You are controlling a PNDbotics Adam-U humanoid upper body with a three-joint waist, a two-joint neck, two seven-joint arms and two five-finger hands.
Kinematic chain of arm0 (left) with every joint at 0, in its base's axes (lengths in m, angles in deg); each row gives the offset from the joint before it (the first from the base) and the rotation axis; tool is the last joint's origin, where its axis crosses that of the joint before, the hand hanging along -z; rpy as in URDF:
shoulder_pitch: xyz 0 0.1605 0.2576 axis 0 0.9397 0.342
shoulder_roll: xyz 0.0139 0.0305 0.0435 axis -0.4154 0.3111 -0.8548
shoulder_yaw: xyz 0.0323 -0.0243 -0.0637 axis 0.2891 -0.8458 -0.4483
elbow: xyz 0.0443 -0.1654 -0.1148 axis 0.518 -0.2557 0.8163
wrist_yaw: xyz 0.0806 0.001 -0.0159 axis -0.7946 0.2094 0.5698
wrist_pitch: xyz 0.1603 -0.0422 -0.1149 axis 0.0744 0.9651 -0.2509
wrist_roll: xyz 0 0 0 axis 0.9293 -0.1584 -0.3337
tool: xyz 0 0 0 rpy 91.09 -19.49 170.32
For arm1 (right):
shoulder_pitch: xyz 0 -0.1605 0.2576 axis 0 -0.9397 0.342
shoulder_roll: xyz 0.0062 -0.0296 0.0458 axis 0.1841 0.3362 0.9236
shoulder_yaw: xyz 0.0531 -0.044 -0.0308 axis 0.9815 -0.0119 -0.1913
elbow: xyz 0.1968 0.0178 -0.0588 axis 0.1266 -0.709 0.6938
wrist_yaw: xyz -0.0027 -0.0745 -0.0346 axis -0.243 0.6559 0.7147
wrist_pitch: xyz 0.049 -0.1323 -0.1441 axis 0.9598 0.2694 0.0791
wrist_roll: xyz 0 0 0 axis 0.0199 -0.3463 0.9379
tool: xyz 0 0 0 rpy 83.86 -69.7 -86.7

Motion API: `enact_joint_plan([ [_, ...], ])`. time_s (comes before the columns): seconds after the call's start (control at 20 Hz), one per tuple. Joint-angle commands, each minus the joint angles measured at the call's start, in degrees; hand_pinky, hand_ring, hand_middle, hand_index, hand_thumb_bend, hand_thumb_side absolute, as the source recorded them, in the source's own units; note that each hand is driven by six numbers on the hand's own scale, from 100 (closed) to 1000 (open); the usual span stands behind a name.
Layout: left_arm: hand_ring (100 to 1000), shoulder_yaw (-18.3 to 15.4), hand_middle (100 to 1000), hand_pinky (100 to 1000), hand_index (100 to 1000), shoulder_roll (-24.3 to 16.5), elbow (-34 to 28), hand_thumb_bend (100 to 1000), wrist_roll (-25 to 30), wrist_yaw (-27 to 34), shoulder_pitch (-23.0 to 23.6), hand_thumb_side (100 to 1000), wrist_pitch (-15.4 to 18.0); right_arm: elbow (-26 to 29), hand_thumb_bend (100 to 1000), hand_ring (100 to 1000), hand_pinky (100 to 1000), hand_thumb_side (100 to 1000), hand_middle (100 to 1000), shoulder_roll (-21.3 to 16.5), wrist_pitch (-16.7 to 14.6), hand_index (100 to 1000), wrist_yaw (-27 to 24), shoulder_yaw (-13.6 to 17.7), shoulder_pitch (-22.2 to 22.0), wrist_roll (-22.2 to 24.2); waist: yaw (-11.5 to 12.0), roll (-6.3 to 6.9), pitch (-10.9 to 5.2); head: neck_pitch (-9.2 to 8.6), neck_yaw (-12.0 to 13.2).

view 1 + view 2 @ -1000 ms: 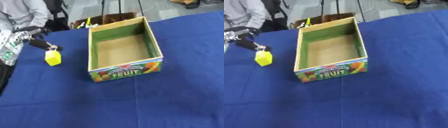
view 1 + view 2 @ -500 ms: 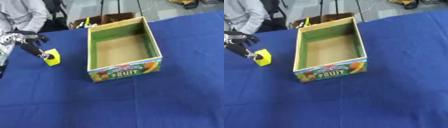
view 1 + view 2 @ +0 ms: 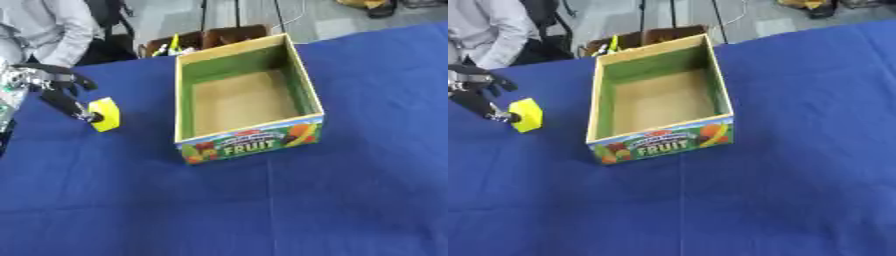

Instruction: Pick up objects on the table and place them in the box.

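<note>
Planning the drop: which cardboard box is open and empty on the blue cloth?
The fruit-printed cardboard box with green inner walls; the brown box sits behind the table.

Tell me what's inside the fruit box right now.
Nothing shows inside the fruit box: only its bare brown floor and green inner walls. The near wall hides a thin strip of floor. The yellow block is outside, to its left, at the left hand.

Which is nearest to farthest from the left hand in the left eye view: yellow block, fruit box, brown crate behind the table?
From the left hand, at the view's left edge:
1. Yellow block: at its fingertips, touching.
2. Fruit box: mid-table, to the hand's right.
3. Brown crate: beyond the table's far edge, behind the box.
</note>
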Motion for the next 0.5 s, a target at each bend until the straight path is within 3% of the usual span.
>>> enact_joint_plan([
  [0.05, 901, -0.29, 932, 840, 974, -1.67, 0.23, 418, -0.53, -0.92, -0.88, 502, 0.06, 0.89, 100, 907, 805, 1000, 872, -1.46, -0.18, 879, 0.39, 0.61, 0.46, -0.05, -0.12, -0.43, -0.91, -0.41, 0.32],
  [0.5, 895, 0.06, 915, 830, 969, -0.44, 1.97, 381, -1.17, -2.24, -1.14, 495, 0.03, 0.89, 100, 908, 806, 1000, 872, -1.29, -0.41, 879, 0.71, 0.56, 0.79, -0.01, -0.72, -0.39, -0.06, -0.96, 0.83],
])
